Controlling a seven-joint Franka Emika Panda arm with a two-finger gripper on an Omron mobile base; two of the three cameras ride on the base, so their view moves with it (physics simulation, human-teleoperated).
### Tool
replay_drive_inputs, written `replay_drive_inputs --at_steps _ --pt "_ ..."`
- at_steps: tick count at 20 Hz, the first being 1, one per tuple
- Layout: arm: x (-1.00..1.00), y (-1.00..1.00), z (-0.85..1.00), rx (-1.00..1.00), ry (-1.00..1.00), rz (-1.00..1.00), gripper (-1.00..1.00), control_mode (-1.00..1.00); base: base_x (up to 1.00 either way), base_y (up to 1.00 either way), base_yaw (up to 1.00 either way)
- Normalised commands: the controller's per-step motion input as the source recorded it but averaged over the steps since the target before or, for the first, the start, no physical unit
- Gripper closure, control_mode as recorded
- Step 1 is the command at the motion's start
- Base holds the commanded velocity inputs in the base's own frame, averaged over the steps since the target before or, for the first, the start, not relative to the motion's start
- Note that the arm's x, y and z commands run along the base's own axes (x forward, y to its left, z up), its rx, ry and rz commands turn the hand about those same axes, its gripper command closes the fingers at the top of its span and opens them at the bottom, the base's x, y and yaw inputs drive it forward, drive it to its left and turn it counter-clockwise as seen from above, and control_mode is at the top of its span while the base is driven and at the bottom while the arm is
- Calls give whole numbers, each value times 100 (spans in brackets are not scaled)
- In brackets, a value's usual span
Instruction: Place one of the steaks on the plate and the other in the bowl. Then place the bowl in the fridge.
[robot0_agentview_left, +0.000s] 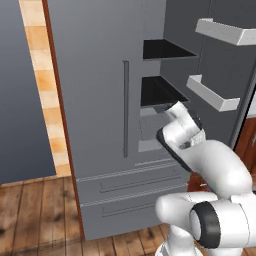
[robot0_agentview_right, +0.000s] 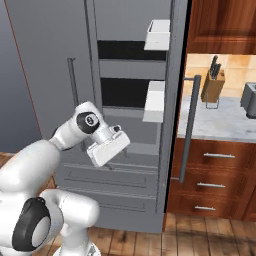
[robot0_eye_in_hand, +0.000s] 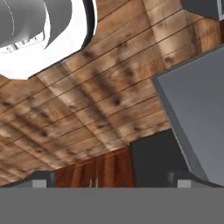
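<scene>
Two fingertips (robot0_eye_in_hand: 41, 179) stand at the far edges of the hand view, as wide apart as they go, with nothing between them; the gripper (robot0_eye_in_hand: 111, 181) is empty and looks down at the wooden floor (robot0_eye_in_hand: 109, 96) in front of the fridge (robot0_agentview_left: 100, 100). The right-hand door (robot0_agentview_right: 177, 75) of the fridge is swung open, its white door bins (robot0_agentview_left: 212, 95) facing inward; the left-hand door is shut, its long bar handle (robot0_agentview_left: 125, 107) upright. Inside the fridge, the upper black shelf (robot0_agentview_left: 165, 50) and the lower black shelf (robot0_agentview_left: 157, 92) show as dark slabs, and what lies on them is too dim to tell. In the right base view the gripper (robot0_agentview_right: 107, 147) hangs just before the opening of the fridge, below the lower shelf and above the drawer fronts (robot0_agentview_left: 130, 187); the arm reaches in from the shut-door side.

By my judgement the last step is in hand, the one that puts the bowl in the fridge; empty fingers at an open fridge fit either a bowl already set down inside or a door opened ready for it, and I cannot tell which. If the bowl is in, the next move calls for backing the hand straight out from the fridge, clear of the door bins. If not, the base must leave the fridge to fetch the bowl, which should then be carried level and slid onto a shelf without clipping its front edge.
</scene>
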Motion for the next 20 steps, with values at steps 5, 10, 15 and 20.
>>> replay_drive_inputs --at_steps 5,10,15,20 --pt "28 32 -38 26 -20 -72 -100 -100 0 0 0" --pt "4 65 -11 7 -69 -65 -100 -100 0 0 0" --pt "8 75 17 9 -82 -59 -100 -100 0 0 0" --pt "14 99 69 2 -69 -45 -100 -100 0 0 0"
